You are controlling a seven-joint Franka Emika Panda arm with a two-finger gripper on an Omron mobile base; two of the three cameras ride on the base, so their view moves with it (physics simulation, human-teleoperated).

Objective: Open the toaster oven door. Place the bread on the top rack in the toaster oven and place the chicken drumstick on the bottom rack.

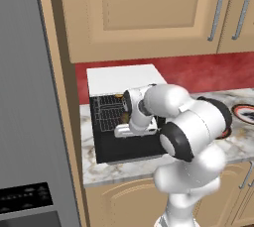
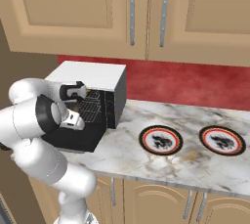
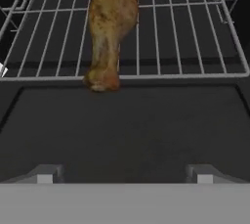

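Observation:
The toaster oven (image 1: 119, 77), black with a flat white top, stands on the counter with its door (image 3: 127, 130) folded down flat in front. The chicken drumstick (image 3: 110, 27) lies lengthwise on a wire rack (image 3: 195, 37), its thin end at the rack's front edge; this looks like the bottom rack, level with the door. A small golden bit higher in the oven mouth may be the bread (image 1: 119, 95). My gripper (image 3: 124, 174) hovers over the door just in front of the rack, open, with nothing between its fingers. From the side it is seen at the oven mouth (image 2: 73, 115).
The grey fridge (image 1: 25, 122) stands close on the oven's left. Two red-rimmed plates (image 2: 160, 140) (image 2: 222, 140) lie on the marble counter (image 2: 127, 154) to the right. Wall cabinets (image 2: 132, 12) hang above, against a red backsplash.

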